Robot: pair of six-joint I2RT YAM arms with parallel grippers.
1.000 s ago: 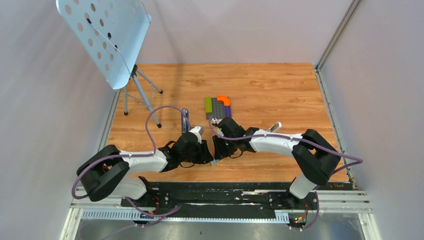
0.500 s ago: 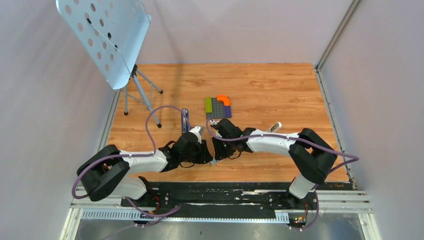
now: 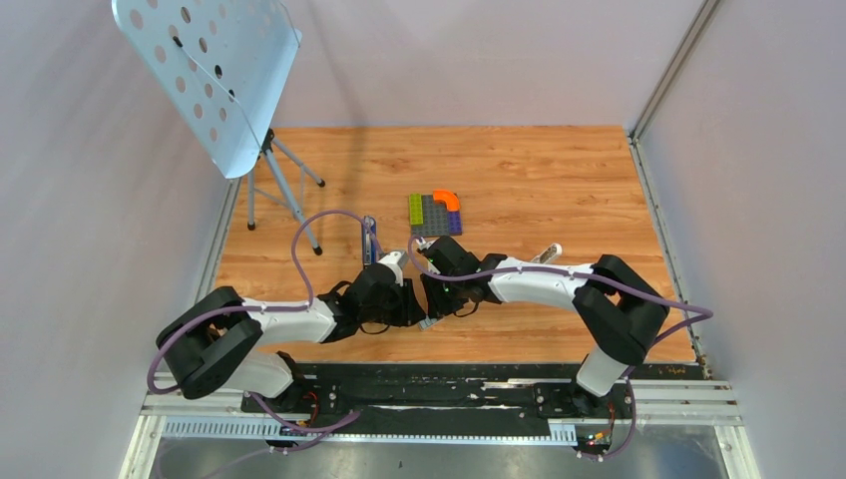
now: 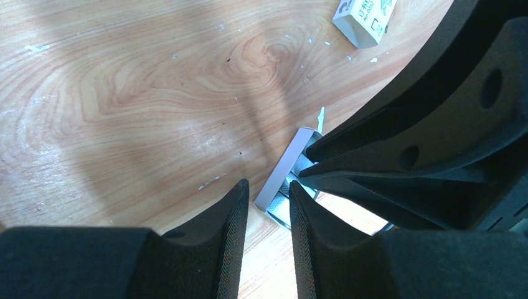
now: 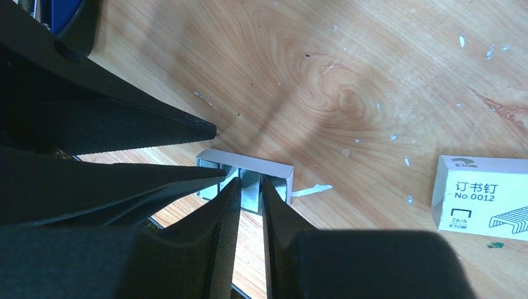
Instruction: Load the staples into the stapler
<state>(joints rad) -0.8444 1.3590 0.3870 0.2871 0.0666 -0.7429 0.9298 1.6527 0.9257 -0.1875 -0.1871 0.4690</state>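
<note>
Top external view: both arms reach inward and meet close to the table's (image 3: 559, 170) near edge, over a small grey tray (image 3: 427, 322). Bare wood lies open behind them and to the right. The blue stapler (image 3: 370, 239) sits just behind the left arm's wrist, a block plate (image 3: 435, 213) is farther back, and a music stand (image 3: 214, 80) is at the far left corner. Only the wrist views show the grip. Right wrist: the right tool (image 5: 251, 182), nearly pressed together, pinches the grey staples (image 5: 251, 188) inside the tray. The printed box (image 5: 482, 196) lies apart to the right. Left wrist: the left tool (image 4: 268, 187) straddles the tray's end, and I cannot tell whether it presses on it.
</note>
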